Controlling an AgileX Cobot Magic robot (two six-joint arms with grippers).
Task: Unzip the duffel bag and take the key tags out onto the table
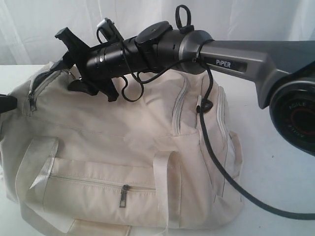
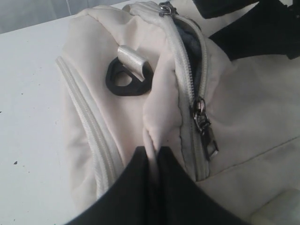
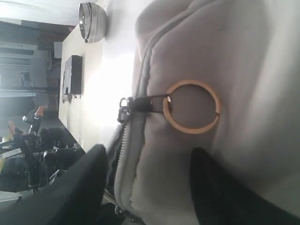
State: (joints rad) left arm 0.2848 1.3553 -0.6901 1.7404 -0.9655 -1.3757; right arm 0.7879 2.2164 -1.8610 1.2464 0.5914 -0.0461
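Right gripper (image 1: 91, 69) spread over duffel bag (image 1: 123, 147) | left gripper (image 2: 152, 159) pinching bag fabric.

The duffel bag (image 1: 123, 147) is plain cream, with paler, slightly shiny webbing handles (image 1: 42, 160) and grey zippers (image 1: 93, 183); the front pocket's pull (image 1: 125, 195) is dark metal. In the left wrist view, blue-grey lining (image 2: 193, 47) shows inside the open zip near the top centre, and a black plastic ring (image 2: 125, 78) hangs from a silvery-white loop (image 2: 133, 58). The desk (image 1: 283, 182) is plain white. The right arm (image 1: 246, 61) is grey with black joints, and its pincer (image 1: 81, 64), upper left, is black. In the right wrist view, a coppery ring pull (image 3: 191, 107) sits mid-frame.
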